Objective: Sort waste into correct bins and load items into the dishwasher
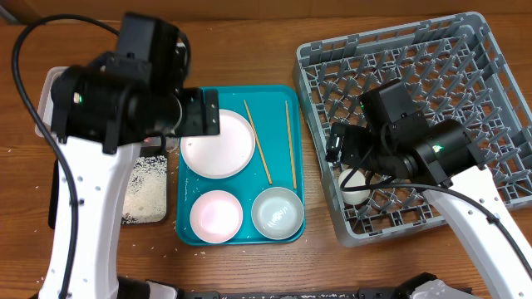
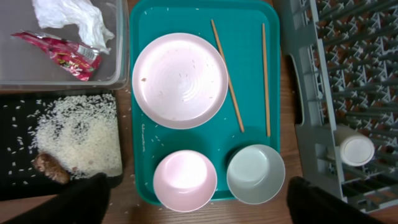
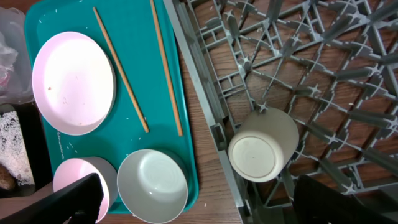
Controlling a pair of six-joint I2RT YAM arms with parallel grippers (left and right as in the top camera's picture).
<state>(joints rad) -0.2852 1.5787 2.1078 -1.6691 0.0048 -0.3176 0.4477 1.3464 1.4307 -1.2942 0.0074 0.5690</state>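
The white plate (image 2: pixel 180 79), a pink bowl (image 2: pixel 185 180), a pale bowl (image 2: pixel 255 174) and two chopsticks (image 2: pixel 227 74) lie on the teal tray (image 1: pixel 274 100). The white cup (image 3: pixel 263 144) stands upside down in the grey dish rack (image 1: pixel 499 124), at its front left. The red wrapper (image 2: pixel 59 53) and napkin (image 2: pixel 71 15) are in the clear tub (image 2: pixel 118 56). Rice (image 2: pixel 78 134) and a brown scrap (image 2: pixel 51 168) are in the black tray (image 2: pixel 18 124). My left gripper (image 2: pixel 196 202) hangs open and empty above the tray. My right gripper (image 3: pixel 205 202) is open and empty above the rack's left edge.
A few rice grains lie scattered on the teal tray and on the wooden table (image 2: pixel 134 199) in front of it. The rack's upright pegs (image 3: pixel 292 50) stand close round the cup. My left arm covers most of both bins in the overhead view.
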